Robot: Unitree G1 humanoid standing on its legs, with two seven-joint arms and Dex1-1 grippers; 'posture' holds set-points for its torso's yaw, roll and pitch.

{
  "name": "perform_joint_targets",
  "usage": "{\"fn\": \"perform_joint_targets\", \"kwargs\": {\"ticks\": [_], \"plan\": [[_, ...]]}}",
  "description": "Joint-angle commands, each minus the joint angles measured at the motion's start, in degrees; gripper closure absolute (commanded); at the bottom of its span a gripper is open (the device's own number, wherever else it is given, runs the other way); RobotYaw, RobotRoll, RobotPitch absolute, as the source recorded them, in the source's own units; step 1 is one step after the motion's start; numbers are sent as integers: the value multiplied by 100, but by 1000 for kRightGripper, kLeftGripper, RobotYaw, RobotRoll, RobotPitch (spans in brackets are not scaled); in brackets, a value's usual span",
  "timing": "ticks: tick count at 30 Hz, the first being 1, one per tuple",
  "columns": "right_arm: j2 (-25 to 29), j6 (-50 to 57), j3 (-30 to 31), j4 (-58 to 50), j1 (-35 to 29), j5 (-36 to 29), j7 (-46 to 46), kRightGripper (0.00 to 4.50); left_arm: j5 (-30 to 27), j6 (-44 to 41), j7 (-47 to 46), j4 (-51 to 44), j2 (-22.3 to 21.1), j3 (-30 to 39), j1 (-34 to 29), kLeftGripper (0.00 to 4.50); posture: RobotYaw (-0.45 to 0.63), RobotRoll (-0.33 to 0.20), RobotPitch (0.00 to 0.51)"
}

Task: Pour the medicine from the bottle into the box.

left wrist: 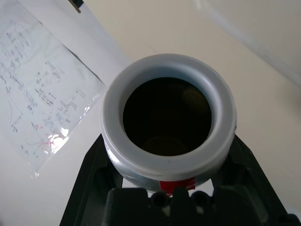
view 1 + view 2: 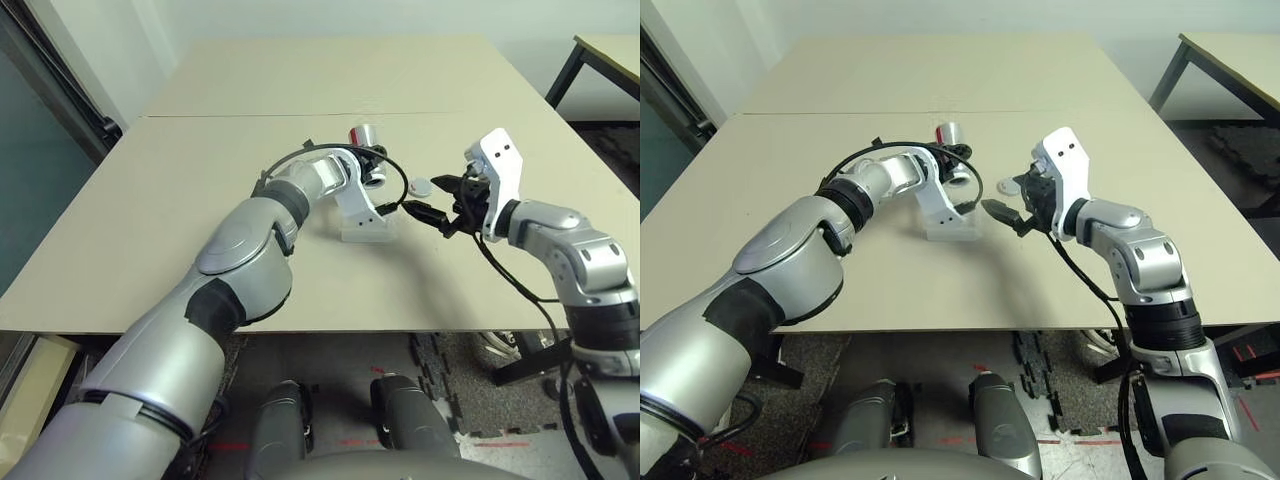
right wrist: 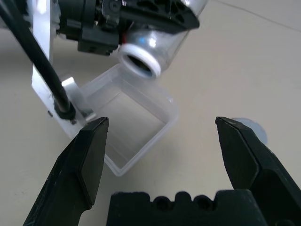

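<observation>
My left gripper point(image 2: 371, 168) is shut on the bottle point(image 2: 365, 135), a silver cylinder with a red-and-white label. The bottle is uncapped and tipped over, and its white-rimmed mouth point(image 3: 139, 62) hangs just above the far edge of the box point(image 3: 134, 127). The box is clear plastic, rests on the table and looks empty. The bottle's inside point(image 1: 167, 117) is dark, and the medicine is hidden. My right gripper point(image 2: 436, 199) stands open just right of the box, nothing between its fingers point(image 3: 87, 160).
The bottle's round grey cap point(image 2: 421, 185) lies flat on the table just beyond my right gripper. The beige table point(image 2: 150, 200) stretches wide on all sides. A second table point(image 2: 610, 50) stands at the far right.
</observation>
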State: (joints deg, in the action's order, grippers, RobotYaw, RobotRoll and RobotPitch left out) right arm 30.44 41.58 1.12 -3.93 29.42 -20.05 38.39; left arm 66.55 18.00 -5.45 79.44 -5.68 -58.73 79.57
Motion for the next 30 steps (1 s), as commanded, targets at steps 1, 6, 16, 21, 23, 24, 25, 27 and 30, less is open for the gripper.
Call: {"fn": "perform_joint_targets", "kwargs": {"ticks": [1, 6, 16, 21, 23, 24, 25, 27, 30], "plan": [[-29, -63, 73, 131, 141, 44, 61, 0, 202, -55, -227, 6, -97, -183, 136, 1844, -189, 0, 53], [-54, -112, 122, 242, 197, 46, 114, 0, 338, 91, -378, -92, -110, -304, 291, 1844, -157, 0, 47], [-81, -261, 152, 546, 344, 109, 218, 0, -1677, 334, 762, -80, -342, 1747, 397, 1844, -136, 0, 42], [164, -224, 141, 586, 242, 143, 438, 0, -3418, -253, 1656, -142, -572, 3618, 156, 1844, -127, 0, 44], [354, -209, 181, 611, 198, 211, 558, 0, -4491, -805, 1889, -141, -663, 4742, -74, 1844, -120, 0, 44], [440, -215, 216, 623, 180, 259, 609, 0, -4924, -1076, 1956, -143, -691, 5210, -177, 1844, -120, 0, 44], [510, -244, 251, 650, 165, 305, 652, 0, -5242, -1230, 2031, -162, -701, 5567, -276, 1844, -118, 0, 47], [631, -236, 297, 671, 119, 336, 749, 0, -5814, -1524, 1988, -193, -739, 6233, -541, 1844, -118, 0, 48], [688, -185, 294, 651, 92, 314, 823, 0, -6147, -1762, 1913, -236, -753, 6658, -821, 1844, -115, 0, 52]]}}
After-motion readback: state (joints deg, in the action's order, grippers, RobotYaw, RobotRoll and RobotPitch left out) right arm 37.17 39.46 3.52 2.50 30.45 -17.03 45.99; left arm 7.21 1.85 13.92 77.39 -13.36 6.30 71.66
